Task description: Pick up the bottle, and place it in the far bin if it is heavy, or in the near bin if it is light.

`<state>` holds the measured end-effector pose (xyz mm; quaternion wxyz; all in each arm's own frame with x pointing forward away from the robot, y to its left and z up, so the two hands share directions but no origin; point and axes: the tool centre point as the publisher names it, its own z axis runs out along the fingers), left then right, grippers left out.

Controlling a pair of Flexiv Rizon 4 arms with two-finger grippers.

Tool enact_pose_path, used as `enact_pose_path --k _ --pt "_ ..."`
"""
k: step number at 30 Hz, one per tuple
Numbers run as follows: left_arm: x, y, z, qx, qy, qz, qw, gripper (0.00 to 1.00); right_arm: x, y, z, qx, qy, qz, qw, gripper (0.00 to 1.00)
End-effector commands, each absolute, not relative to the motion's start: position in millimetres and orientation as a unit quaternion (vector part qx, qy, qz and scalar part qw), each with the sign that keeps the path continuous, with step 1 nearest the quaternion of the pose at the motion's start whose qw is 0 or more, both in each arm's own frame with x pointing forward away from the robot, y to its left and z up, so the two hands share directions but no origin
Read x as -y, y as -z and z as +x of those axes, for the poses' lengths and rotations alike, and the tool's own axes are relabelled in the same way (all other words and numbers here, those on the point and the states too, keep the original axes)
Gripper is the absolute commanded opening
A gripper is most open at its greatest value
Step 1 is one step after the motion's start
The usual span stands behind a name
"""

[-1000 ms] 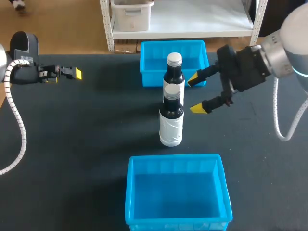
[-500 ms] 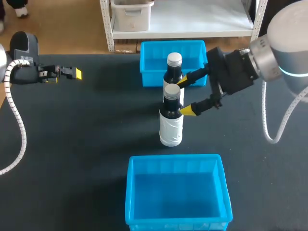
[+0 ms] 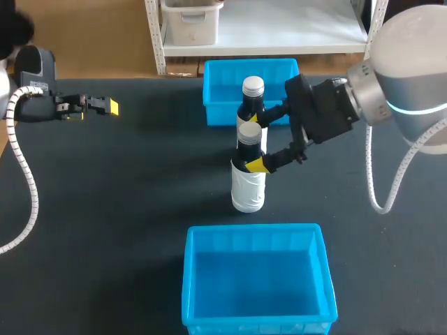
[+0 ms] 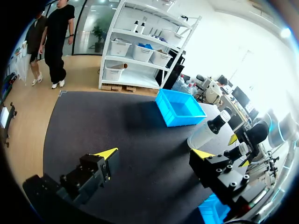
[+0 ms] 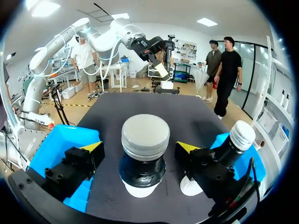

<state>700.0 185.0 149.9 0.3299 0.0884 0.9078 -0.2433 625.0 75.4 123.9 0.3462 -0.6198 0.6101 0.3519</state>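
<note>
Dark matte table [image 3: 105,209], slightly grainy cloth-like top, with two blue plastic bins on it: far bin [image 3: 216,91] at the back edge, near bin [image 3: 255,276] at the front, both rectangular, thin-walled and empty. Near bottle [image 3: 248,183] stands upright between the bins. Far bottle [image 3: 252,105] stands upright just behind it, right in front of the far bin. Both are dark and glossy with a white wrap on the lower body and a ribbed silver screw cap. Right gripper [image 3: 255,142] has its fingers spread to either side of the near bottle's neck and shoulder, with gaps showing in the wrist view, so it is not gripping. Left gripper [image 4: 154,154] hangs well off to the left, spread wide, with nothing between its fingers. The bottle looks rigid, smooth and probably slippery, and it is tall and narrow, so a side knock could tip it into the far bottle. Best hold is likely the neck just under the cap, where the cap's lip would stop a slip. Its weight can't be judged by eye, since the dark body hides the fill.
</note>
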Motion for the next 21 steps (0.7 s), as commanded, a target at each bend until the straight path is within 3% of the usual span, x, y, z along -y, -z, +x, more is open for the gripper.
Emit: enact_pose_path --k 1,21 --pt "-185.0 -149.9 700.0 -0.908 0.243 0.088 0.33 1.0 -82.2 -120.4 629.0 -0.61 -0.356 -0.619 0.345 1.0" --pt "-185.0 -149.9 700.0 -0.908 0.243 0.088 0.33 1.0 -83.9 -120.4 629.0 -0.611 -0.363 -0.609 0.351 1.0"
